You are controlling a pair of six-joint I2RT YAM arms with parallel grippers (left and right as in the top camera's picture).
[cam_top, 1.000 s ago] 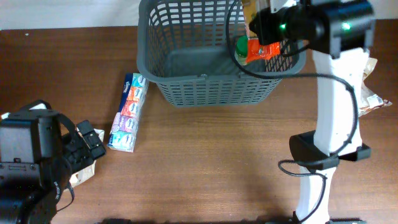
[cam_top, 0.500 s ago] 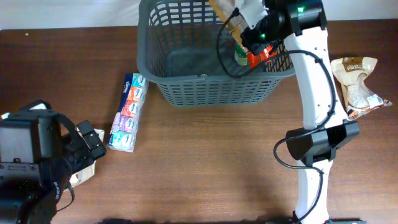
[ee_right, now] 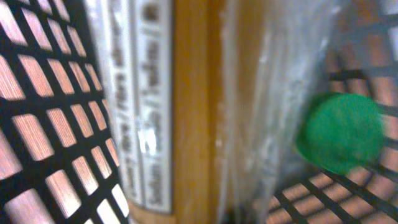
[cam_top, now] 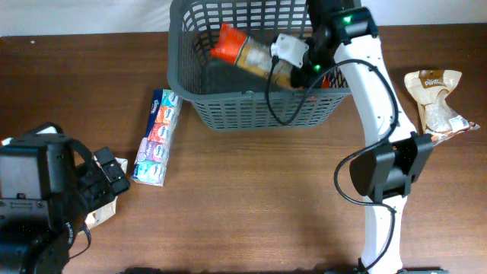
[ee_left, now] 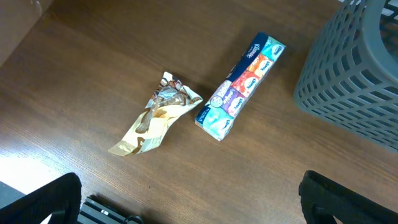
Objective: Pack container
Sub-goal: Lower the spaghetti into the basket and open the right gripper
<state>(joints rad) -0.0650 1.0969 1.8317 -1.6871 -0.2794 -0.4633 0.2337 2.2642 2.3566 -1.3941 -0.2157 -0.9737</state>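
Well, the right gripper point(cam_top: 294, 64) is over the container point(cam_top: 259, 111), the big grey slotted basket at the top middle of the overhead view. Its jaws are pinched narrow on one end of a long orange-ended packet point(cam_top: 240, 47). That packet is what the coming move turns on. Its long axis runs on a slant from the upper left of the basket's opening down to the lower right, where the gripper has it. The orange end points away from the arm, toward the basket's far left corner. The whole length sits inside the rim line, with the basket floor under it, so I'd judge a lowering and release would land it inside.

The right wrist view is too close and blurred to say much. It shows the packet's clear wrap point(ee_right: 193, 112) filling the middle, basket lattice behind it, and a green round cap point(ee_right: 339, 130) just to its right.

The left gripper point(cam_top: 112, 179) sits at the lower left, well away from the basket, with its jaws spread wide and holding nothing. Below it on the table lie a tissue multipack point(ee_left: 242, 78) and a crumpled gold wrapper point(ee_left: 155, 121). A brown snack bag point(cam_top: 437, 103) lies at the right edge, nearer the right arm.
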